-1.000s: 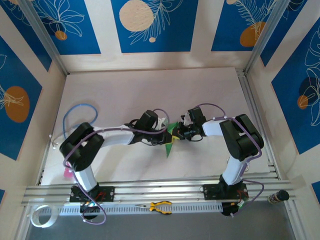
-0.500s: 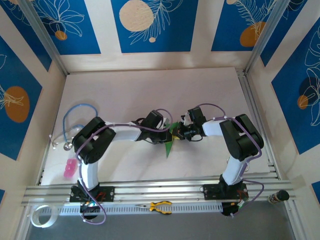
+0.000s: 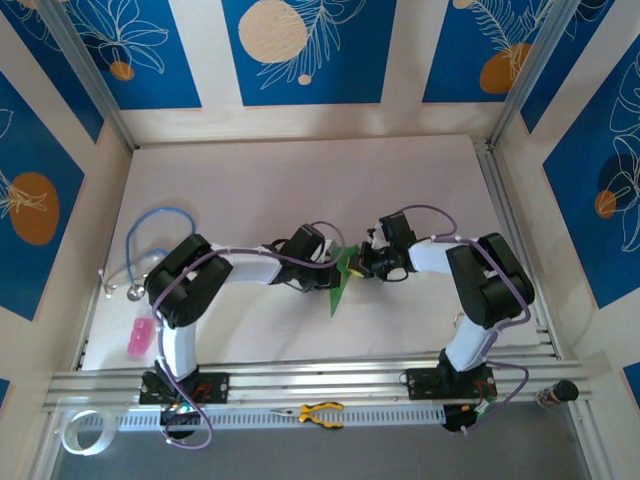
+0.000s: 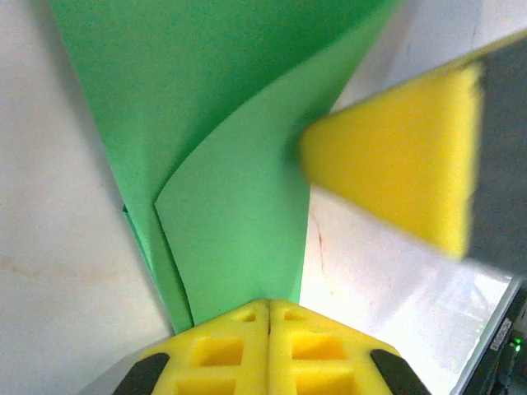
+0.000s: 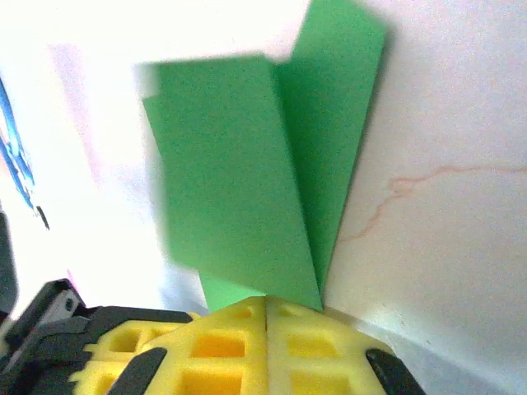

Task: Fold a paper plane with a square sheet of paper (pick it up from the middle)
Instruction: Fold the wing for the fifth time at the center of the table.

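Note:
The green paper plane [image 3: 340, 289] is a slim pointed fold at mid-table, its tip towards the near edge. My left gripper [image 3: 332, 270] is shut on its left side and my right gripper [image 3: 356, 266] is shut on its right side. In the left wrist view the layered green paper [image 4: 222, 164] runs up from my closed yellow pads [image 4: 268, 306], and the right gripper's yellow pad [image 4: 395, 177] presses in from the right. In the right wrist view two green flaps [image 5: 239, 181] rise from my closed pads [image 5: 266, 303].
A blue cable loop [image 3: 150, 235] lies at the table's left, and a pink object [image 3: 139, 337] sits below it by the left arm's base. Yellow-handled pliers [image 3: 320, 412] and a tape roll [image 3: 82, 432] rest in front of the aluminium rail.
The left arm's elbow has swung right, uncovering the blue cable and the pink object. The right arm's elbow shifted slightly right. Both grippers stay shut on the paper at the same spot.

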Robot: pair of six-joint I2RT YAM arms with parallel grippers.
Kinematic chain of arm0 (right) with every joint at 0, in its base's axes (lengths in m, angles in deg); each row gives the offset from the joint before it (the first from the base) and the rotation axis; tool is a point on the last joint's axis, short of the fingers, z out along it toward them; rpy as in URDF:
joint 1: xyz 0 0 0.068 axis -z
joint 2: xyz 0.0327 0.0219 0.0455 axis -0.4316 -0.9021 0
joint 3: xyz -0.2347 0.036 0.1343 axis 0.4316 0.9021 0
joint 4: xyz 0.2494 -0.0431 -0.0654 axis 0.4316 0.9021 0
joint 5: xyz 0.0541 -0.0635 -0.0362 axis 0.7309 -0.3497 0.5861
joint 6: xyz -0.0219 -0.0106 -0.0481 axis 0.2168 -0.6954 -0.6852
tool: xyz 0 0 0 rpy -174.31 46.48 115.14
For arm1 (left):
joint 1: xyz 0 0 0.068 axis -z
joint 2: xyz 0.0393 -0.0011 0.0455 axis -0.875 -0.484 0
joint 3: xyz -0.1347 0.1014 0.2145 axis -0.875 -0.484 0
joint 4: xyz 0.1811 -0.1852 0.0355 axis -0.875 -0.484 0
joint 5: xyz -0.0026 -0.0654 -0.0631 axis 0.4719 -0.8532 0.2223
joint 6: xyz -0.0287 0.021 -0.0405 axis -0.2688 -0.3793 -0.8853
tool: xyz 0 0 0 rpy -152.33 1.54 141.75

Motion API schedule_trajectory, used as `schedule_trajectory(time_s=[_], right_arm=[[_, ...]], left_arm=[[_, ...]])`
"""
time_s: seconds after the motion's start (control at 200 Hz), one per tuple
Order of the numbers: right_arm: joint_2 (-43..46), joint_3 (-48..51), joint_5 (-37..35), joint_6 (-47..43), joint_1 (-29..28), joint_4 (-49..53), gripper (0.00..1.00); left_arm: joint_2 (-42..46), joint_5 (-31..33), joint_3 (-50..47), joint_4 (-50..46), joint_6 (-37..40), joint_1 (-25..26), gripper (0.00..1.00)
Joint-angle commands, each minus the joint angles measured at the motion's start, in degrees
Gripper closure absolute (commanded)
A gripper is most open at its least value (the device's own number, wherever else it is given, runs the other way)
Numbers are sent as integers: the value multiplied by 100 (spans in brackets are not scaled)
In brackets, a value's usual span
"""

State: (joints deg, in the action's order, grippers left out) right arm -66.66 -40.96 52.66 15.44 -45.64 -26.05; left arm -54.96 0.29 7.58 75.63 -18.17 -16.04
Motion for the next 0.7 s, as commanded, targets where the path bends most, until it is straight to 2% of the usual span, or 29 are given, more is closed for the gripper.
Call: schedule_trajectory(time_s=[0.0,0.17,0.375,0.54,0.695], right_arm=[[480,12,-131,-155,104,323,95],[1074,393,-236,-253,222,351,94],[1707,919,-130,-327,282,184,94],[1654,1009,178,-382,142,-113,96],[1351,779,143,-468,-121,-207,98]], left_arm=[[-171,13,-512,-864,402,42,100],[-110,-339,-707,-797,768,95,100],[-58,-470,-807,-862,963,104,100],[-21,-482,-845,-784,941,106,100],[-39,-468,-806,-801,917,107,100]])
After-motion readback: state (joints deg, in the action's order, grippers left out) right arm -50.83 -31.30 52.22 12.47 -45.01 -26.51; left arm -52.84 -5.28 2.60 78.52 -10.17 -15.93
